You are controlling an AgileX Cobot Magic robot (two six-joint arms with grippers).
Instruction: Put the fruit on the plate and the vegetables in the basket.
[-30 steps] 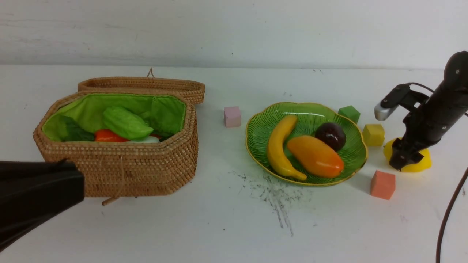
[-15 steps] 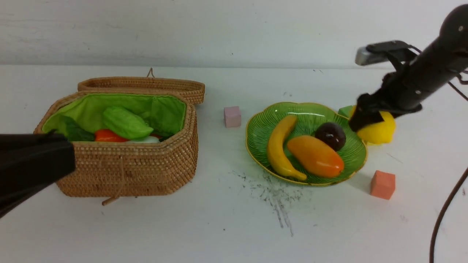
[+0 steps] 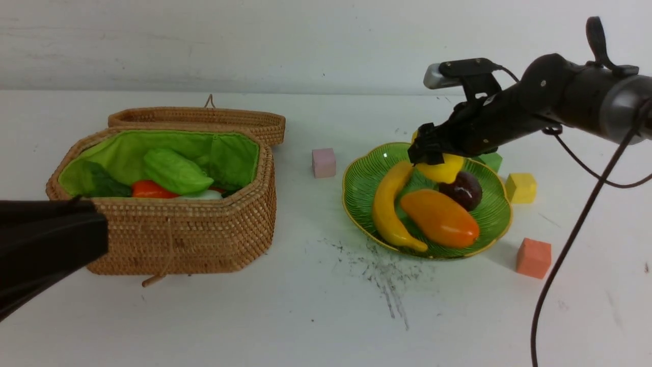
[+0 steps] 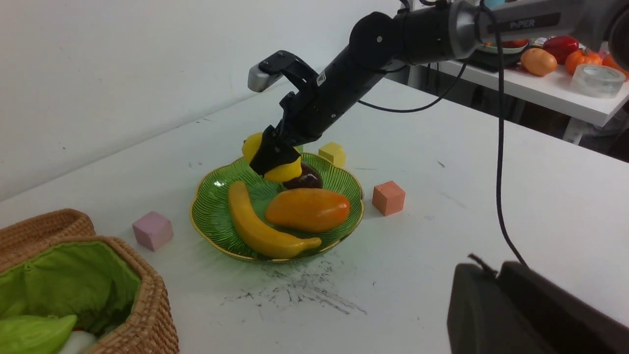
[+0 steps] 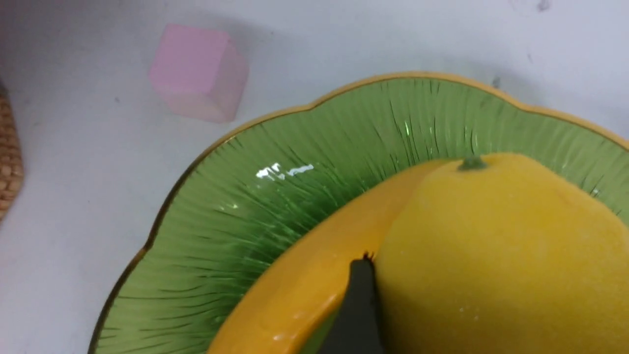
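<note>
Plate [image 3: 489, 224]: banana [image 3: 385, 204], mango [image 3: 439, 217], maroon ball [image 3: 462, 189]. Basket [image 3: 204, 229]: gourd [image 3: 174, 171], carrot [image 3: 150, 190], radish [image 3: 204, 195]. Right pincer [image 3: 433, 153] pinching lemon [image 3: 445, 171] above plate's 12 o'clock; left pincer [image 4: 496, 314] pressed together.

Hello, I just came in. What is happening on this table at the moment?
The robot is sorting toy food. Its right gripper holds the lemon above the green plate, where the banana, the mango and the dark maroon ball already lie. The vegetables are inside the open wicker basket. The left arm waits high at the near left, its gripper shut and empty. Small foam cubes stand around the plate.
</note>
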